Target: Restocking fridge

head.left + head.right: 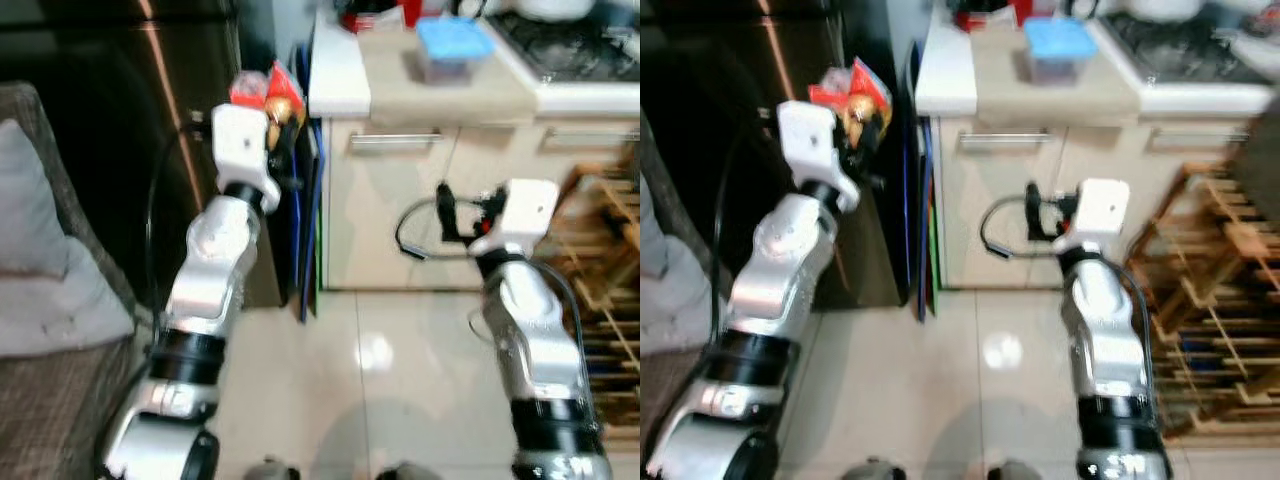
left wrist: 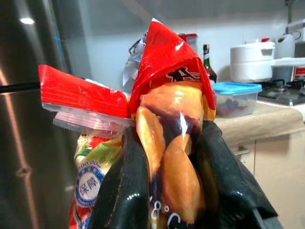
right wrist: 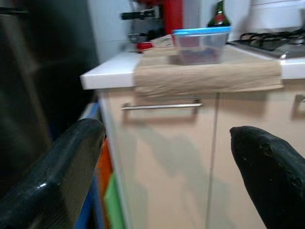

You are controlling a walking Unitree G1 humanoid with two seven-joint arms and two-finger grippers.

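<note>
Two black fingers of the left gripper (image 2: 176, 191) pinch a red snack bag (image 2: 169, 124) raised at eleven o'clock beside the dark steel fridge (image 1: 110, 120), presumably carried for stocking, while the right gripper (image 3: 167, 162) hangs spread and empty facing the counter cabinet (image 3: 162, 152) at one o'clock.
</note>
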